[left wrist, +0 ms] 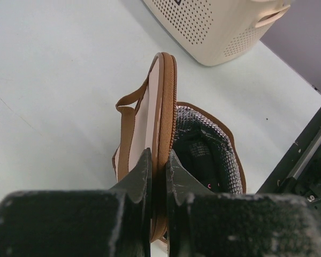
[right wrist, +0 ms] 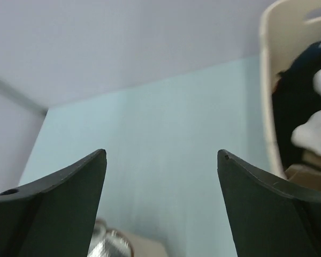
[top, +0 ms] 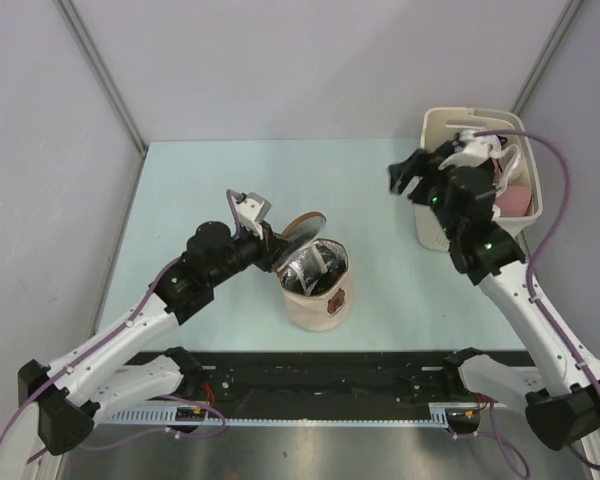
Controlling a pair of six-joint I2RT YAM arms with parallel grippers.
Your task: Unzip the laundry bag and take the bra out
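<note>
Pale blue-green tabletop [top: 180, 200] between grey walls carries the soft cream drum-shaped laundry bag [top: 320, 295] near its front middle, already unzipped. My left gripper [left wrist: 159, 160] pinches the bag's brown-trimmed round lid [left wrist: 163, 91], standing it upright. My right gripper [top: 408, 172] hangs spread beside the rigid cream plastic basket [top: 430, 228]. A dark shape [left wrist: 200, 160] inside the bag is possibly the bra. I should hold the lid steady and reach straight down, pinching cloth only.
</note>
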